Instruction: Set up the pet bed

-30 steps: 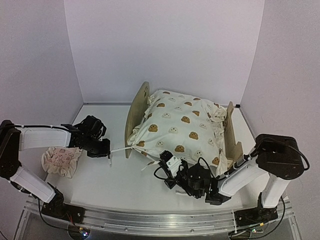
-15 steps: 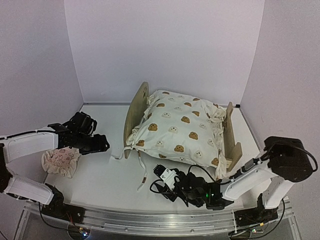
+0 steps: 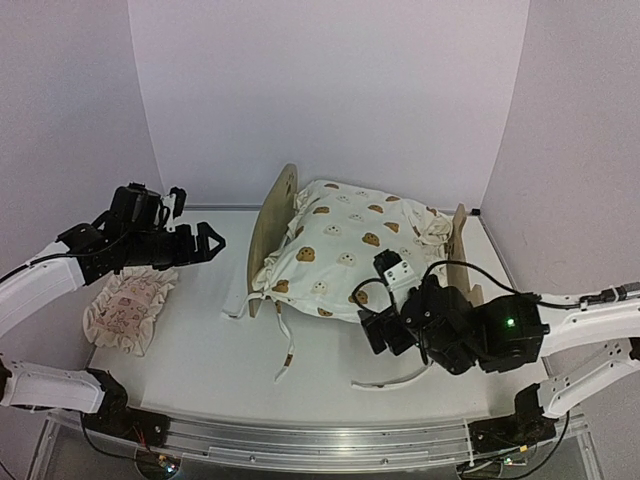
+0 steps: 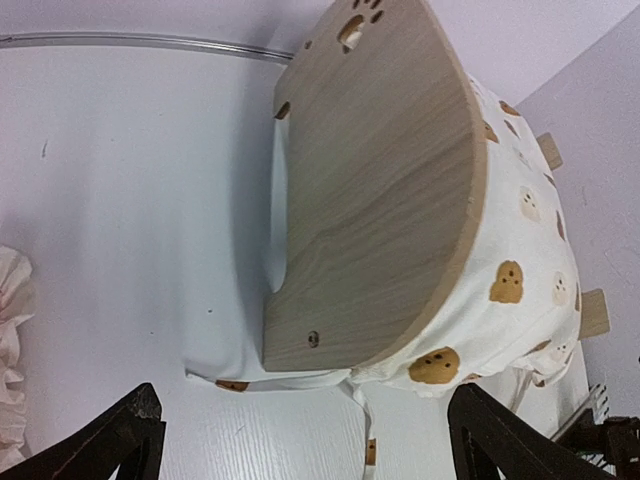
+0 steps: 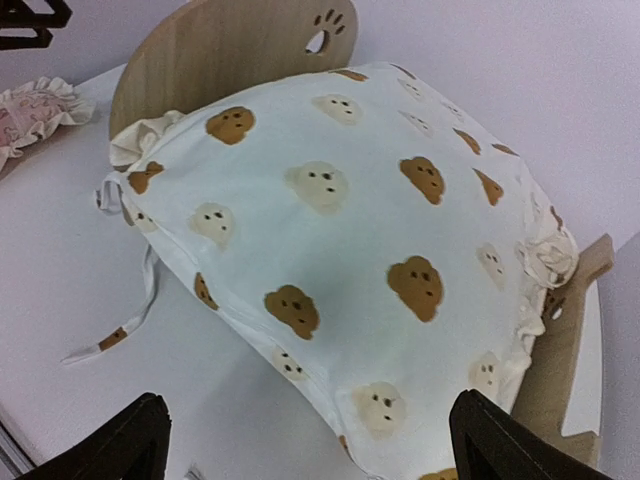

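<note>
The pet bed stands at the table's middle back, its rounded plywood headboard [image 3: 268, 232] on the left and its low footboard [image 3: 462, 268] on the right. A cream bear-print quilt [image 3: 360, 250] lies over it and hides the mattress. My left gripper [image 3: 205, 243] hangs open above the table, left of the headboard [image 4: 390, 190], with nothing between its fingers. My right gripper [image 3: 375, 325] is open too, just in front of the quilt [image 5: 350, 220] and apart from it. The quilt's ties [image 3: 285, 355] lie loose on the table.
A small pinkish ruffled pillow [image 3: 125, 310] lies at the left of the table, below my left arm. Another loose tie [image 3: 395, 380] curls on the table under my right arm. White walls close in the back and both sides.
Both grippers have opened and let go of the quilt's ties, which dropped onto the table. The left arm rose and drew back; the right arm lifted and swung right.
</note>
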You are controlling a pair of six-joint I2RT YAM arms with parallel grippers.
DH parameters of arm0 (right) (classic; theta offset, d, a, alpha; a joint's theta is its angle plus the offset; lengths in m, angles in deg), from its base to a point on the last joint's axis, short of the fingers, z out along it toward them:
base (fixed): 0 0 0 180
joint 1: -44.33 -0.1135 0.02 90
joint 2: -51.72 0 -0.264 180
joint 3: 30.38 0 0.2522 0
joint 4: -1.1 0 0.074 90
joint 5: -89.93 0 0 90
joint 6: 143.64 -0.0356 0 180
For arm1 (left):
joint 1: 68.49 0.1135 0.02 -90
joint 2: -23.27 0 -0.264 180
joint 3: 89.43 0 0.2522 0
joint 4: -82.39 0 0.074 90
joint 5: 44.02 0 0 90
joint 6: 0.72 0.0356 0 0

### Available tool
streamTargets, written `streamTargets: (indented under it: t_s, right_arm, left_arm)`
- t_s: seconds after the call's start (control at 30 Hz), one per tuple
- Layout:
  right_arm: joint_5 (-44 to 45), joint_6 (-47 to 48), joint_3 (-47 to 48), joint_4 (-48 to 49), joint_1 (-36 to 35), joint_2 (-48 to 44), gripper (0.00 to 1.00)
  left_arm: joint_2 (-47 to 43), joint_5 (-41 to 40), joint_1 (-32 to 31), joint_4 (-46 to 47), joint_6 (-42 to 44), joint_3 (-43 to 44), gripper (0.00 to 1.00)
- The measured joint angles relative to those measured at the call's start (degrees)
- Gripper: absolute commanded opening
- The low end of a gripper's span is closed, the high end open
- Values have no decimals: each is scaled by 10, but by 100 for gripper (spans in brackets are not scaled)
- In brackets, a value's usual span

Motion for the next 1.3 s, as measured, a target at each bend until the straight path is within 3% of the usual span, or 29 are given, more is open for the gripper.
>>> streamTargets:
  t_s: [0.23,0.43,0.63,0.77,0.93,1.3]
  right_arm:
    - [10,-90,82,-214,108,-70,98]
    - [17,-139,100,-322,216,-119,98]
    - [-135,-170,76,-359,448,-101,98]
    - [-230,-183,43,-367,516,-61,97]
    - [-282,-195,19,-368,520,-49,71]
    - [-311,-200,-20,-363,520,-46,27]
  left_arm:
    - [73,3,-78,6,24,87,87]
    - [152,-24,-133,7,40,157,76]
    - [231,-59,-138,2,54,202,68]
    - [257,-85,-145,-2,64,211,54]
    - [265,-110,-145,-4,69,212,39]
    - [280,-145,-147,-4,80,214,8]
